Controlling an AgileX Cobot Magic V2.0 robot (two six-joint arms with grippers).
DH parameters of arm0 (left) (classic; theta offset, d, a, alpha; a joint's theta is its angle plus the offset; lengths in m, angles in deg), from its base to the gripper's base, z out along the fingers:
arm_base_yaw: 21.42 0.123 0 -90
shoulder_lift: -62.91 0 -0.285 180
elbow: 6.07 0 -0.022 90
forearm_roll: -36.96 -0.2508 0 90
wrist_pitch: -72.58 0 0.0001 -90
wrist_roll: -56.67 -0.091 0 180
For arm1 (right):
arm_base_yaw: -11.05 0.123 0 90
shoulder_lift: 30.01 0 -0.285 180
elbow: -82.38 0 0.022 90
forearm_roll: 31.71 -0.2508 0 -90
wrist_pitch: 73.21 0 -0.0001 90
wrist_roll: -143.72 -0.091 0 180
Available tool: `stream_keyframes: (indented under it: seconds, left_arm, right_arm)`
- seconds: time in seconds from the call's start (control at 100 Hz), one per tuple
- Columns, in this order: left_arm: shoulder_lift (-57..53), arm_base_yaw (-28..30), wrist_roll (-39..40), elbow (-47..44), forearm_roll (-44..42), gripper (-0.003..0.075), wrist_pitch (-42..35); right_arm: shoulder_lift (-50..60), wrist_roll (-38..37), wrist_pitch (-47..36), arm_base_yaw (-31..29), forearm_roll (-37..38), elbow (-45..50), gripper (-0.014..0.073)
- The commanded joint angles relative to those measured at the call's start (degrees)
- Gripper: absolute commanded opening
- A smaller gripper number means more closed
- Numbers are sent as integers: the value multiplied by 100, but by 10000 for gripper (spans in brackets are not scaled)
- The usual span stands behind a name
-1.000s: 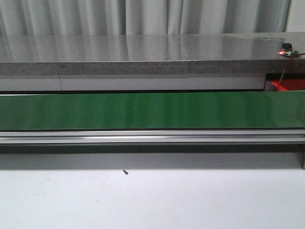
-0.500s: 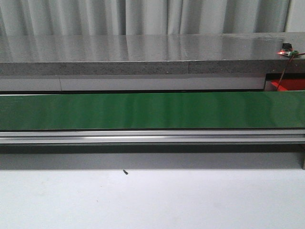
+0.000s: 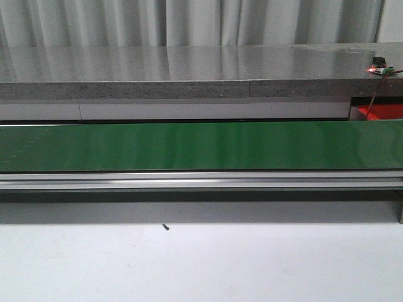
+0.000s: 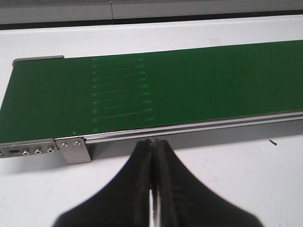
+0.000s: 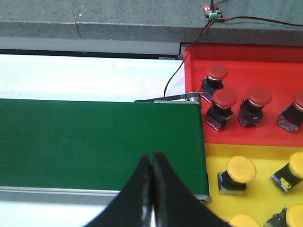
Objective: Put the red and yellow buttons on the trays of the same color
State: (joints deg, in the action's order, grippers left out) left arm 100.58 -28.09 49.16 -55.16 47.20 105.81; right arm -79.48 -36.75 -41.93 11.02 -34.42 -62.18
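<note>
Green belt (image 3: 201,146) bare, no button visible. Both jaws closed, empty. Open early, wait near belt's end; trays (image 5: 246,66) seemingly already stocked.

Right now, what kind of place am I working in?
Probably a mock sorting line in a lab: a green conveyor belt across a white table, a red tray and yellow tray of push buttons at its end, grey curtains behind.

A green belt (image 3: 189,146) is running across a white worktop (image 3: 201,264); red buttons (image 5: 222,97) are sitting in a red tray (image 5: 236,59), yellow buttons (image 5: 240,170) in a yellow tray (image 5: 255,201).
</note>
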Motion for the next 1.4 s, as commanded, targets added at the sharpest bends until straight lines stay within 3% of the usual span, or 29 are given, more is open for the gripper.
stream_keyframes:
  seconds: [0.0, 0.48, 0.79, 1.12, 1.39]
  left_arm:
    - [15, -3, -2, 165, 83, -20, -435]
    - [15, -3, -2, 165, 83, -20, -435]
    - [15, -3, -2, 165, 83, -20, -435]
    - [15, -3, -2, 165, 83, -20, -435]
    - [15, -3, -2, 165, 83, -20, -435]
  right_arm:
    - [384, 87, -448, 3, 6, 134, -123]
    - [2301, 87, -1069, 3, -328, 1713, -123]
    - [3079, 87, -2740, -7, -460, 3076, -123]
    - [3882, 46, -4080, -7, -132, 4222, -123]
    - [4332, -105, -3664, -65, 241, 4246, -123]
